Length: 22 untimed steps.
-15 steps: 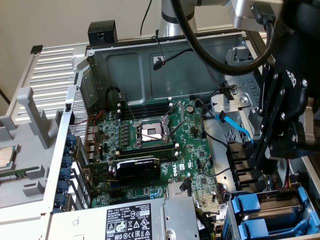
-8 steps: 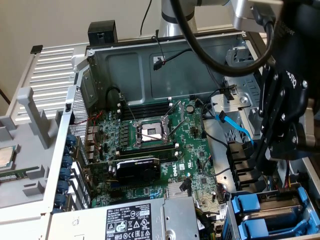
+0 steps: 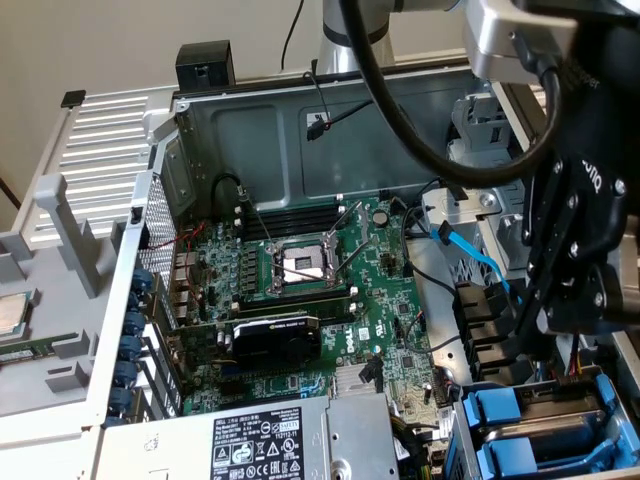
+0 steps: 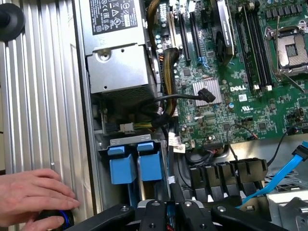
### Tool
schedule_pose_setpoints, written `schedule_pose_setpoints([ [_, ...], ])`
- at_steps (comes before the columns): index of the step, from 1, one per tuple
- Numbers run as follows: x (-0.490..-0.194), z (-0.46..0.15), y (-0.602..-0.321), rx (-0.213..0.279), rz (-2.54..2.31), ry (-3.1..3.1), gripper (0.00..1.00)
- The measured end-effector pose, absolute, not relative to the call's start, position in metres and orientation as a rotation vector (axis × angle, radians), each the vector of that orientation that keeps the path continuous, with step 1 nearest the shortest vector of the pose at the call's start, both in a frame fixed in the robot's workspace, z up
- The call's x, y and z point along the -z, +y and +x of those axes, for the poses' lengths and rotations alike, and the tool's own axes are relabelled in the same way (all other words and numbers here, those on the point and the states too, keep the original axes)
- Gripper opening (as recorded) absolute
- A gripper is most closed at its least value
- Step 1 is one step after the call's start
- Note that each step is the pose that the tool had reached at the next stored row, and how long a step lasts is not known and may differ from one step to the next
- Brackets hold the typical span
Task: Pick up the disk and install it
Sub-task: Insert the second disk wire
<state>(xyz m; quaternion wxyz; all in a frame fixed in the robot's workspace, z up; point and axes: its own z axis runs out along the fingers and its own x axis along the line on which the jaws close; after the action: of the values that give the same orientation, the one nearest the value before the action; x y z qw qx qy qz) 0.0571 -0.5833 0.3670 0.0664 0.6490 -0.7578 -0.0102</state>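
Two blue-fronted drive carriers sit side by side in the drive cage at the case's corner, one (image 4: 120,163) beside the other (image 4: 150,161); in the exterior view they are at the lower right (image 3: 505,415). A drive's dark metal body also shows between the blue parts, but I cannot tell which is the disk. My black gripper (image 4: 169,209) hangs just above the cage, near the black cable clips, its fingers (image 4: 153,214) standing apart, with nothing seen held. In the exterior view the gripper (image 3: 520,345) reaches down at the right side of the case.
The open case holds a green motherboard (image 3: 300,290) with an empty processor socket, a graphics card (image 3: 275,340) and a silver power supply (image 4: 120,62). A blue data cable (image 3: 480,260) runs beside my gripper. A person's hand (image 4: 33,197) rests on a black knob beside the case.
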Motion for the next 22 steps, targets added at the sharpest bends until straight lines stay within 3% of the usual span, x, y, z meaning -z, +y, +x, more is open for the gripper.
schedule_pose_setpoints([
  [9,-0.364,0.056,-0.586,0.010,2.062,-2.225,0.16],
  [22,-0.359,0.055,-0.598,0.028,2.093,-2.220,0.16],
])
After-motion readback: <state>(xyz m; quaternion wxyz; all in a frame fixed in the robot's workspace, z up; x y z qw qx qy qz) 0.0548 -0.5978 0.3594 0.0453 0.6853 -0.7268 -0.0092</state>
